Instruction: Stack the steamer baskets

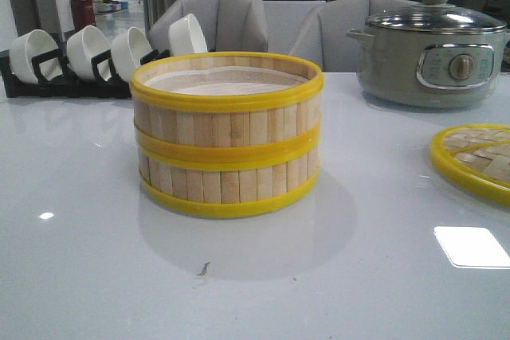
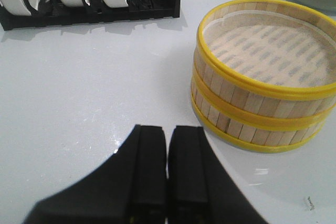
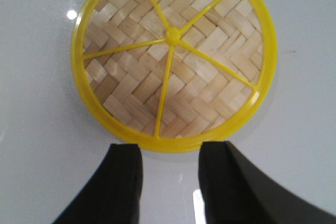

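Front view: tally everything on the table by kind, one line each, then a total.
Steamer baskets: 2, upper stacked on lower
Woven lid: 1
Electric pot: 1
Black rack: 1
White bowls in the rack: 4
Total: 9

Two steamer baskets (image 1: 227,137) stacked upright mid-table, slat walls, yellow rims.

Two round steamer baskets of pale vertical bamboo slats (image 1: 227,145) carry bright yellow rims and a cream paper liner. At three o'clock, a flat lid of herringbone-woven tan bamboo (image 3: 173,59) has a yellow rim and yellow spokes. The grey-green pot (image 1: 430,57) stands at one o'clock, white bowls (image 1: 107,49) in a black rack at eleven.
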You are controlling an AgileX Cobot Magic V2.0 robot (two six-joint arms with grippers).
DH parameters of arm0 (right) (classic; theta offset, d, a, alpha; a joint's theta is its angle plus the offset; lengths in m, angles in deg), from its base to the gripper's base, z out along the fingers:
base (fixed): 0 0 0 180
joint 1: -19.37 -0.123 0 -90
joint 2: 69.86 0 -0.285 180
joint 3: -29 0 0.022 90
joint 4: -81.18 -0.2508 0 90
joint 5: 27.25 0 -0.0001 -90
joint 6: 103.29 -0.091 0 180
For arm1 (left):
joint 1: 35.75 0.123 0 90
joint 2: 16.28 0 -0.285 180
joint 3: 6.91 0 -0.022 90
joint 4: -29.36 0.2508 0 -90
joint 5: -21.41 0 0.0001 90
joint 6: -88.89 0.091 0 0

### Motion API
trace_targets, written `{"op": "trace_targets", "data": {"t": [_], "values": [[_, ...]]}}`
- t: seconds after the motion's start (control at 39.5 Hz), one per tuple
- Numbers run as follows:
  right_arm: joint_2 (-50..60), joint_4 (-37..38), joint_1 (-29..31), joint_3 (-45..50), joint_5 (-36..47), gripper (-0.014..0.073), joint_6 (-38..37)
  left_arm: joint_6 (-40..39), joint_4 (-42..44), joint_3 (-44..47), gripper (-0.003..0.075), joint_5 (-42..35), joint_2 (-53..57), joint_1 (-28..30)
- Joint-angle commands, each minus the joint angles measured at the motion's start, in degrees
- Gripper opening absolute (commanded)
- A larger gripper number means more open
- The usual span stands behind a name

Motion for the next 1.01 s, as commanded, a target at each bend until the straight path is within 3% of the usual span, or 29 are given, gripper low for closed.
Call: {"op": "trace_targets", "data": {"t": [0.0, 0.35, 0.99], "values": [[-2.8, 1.4, 0.0, -6.2, 1.3, 0.0378, 0.5, -0.6, -0.1, -1.7, 0.0085, -4.8, 0.2, 0.1], [-13.4, 1.4, 0.0, -15.4, 0.6, 0.0378, 0.5, -0.6, -0.1, -1.7, 0.0085, -4.8, 0.2, 0.1], [-24.2, 3.9, 0.3, -21.4, 1.4, 0.0378, 0.5, -0.6, -0.1, -1.7, 0.0085, -4.8, 0.2, 0.1]]}}
